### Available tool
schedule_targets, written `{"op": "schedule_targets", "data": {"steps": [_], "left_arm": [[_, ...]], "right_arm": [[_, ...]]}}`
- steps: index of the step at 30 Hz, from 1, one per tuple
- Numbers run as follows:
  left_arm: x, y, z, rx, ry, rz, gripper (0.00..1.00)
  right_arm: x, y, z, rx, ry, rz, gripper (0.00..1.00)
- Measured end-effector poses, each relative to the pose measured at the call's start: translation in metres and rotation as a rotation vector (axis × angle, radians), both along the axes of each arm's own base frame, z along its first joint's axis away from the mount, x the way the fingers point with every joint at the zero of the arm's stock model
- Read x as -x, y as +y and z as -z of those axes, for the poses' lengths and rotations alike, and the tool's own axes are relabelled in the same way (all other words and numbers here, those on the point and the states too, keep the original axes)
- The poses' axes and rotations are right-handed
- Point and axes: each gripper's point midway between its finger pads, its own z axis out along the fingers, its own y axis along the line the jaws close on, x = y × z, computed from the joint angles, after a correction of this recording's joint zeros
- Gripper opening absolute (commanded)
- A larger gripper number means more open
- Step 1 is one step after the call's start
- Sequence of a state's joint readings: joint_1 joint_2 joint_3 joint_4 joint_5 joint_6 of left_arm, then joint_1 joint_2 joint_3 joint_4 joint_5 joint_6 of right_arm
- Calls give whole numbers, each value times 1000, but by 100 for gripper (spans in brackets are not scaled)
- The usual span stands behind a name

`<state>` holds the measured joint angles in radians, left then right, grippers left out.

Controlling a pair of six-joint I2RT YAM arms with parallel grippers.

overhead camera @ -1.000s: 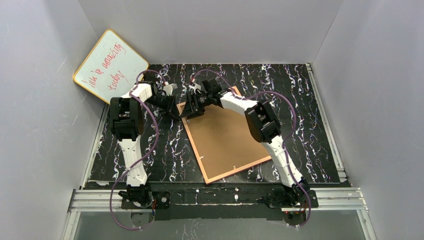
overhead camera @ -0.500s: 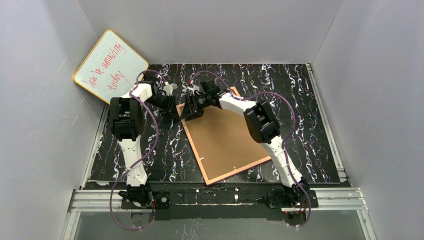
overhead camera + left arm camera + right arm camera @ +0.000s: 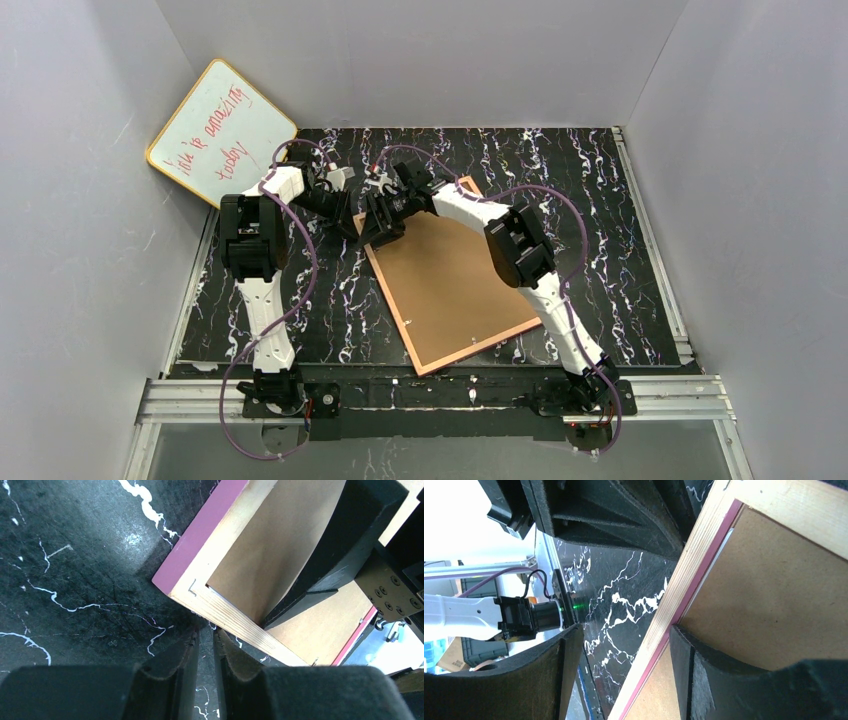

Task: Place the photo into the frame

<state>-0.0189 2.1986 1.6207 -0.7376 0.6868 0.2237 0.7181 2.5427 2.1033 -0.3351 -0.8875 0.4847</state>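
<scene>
The frame (image 3: 392,305) lies face down on the black marbled table, its wood-coloured rear up and a pink edge showing. A brown backing board (image 3: 455,275) fills it. The photo is hidden. My right gripper (image 3: 378,225) is open at the frame's far-left corner. In the right wrist view the gripper (image 3: 624,632) straddles the frame's side rail (image 3: 684,570), with one finger on the board (image 3: 774,590) and the other over the table. My left gripper (image 3: 206,632) is almost closed with nothing in the slim gap, its tips against the outside of the wooden rail (image 3: 235,620).
A yellow-edged whiteboard (image 3: 220,130) with red writing leans in the far-left corner. Grey walls close in the table on three sides. Metal rails run along the table's right side and near edge. The two wrists sit very close together.
My right gripper has slid a little toward the table's near edge. The frame has shifted slightly. The left arm has stayed put.
</scene>
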Motion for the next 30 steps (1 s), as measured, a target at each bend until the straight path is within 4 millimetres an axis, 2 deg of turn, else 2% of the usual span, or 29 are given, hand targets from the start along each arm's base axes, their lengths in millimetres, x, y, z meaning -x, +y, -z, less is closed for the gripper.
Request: {"op": "schedule_targets", "data": {"steps": [4,7,9,12,15,18,21,24,30], "left_arm": [[0,0,0,-2,-1,3,17],[-1,3,-2,-16,-8,11,17],[-3,5,-6,-25,-14,16,19],[-15,10,-20,-39,-53,18,26],[-36,19,-39,-48,-121,0,38],[-51,26,-52,-48,-170,-25,42],[-58,29,-54,-47,-182,-46,44],[-61,25,-47,-42,-173,-51,45],[-59,19,-20,-34,-119,-46,39]], "right_arm": [[0,-1,-2,12,1,-8,75],[-9,-4,-5,18,7,26,77],[-22,-9,-6,18,4,82,78],[-51,-34,-13,27,18,206,79],[-93,-68,-28,32,-15,355,79],[-128,-103,-41,50,-66,493,78],[-156,-130,-46,80,-115,602,76],[-164,-137,-41,112,-134,647,75],[-159,-128,-32,138,-136,646,72]]}}
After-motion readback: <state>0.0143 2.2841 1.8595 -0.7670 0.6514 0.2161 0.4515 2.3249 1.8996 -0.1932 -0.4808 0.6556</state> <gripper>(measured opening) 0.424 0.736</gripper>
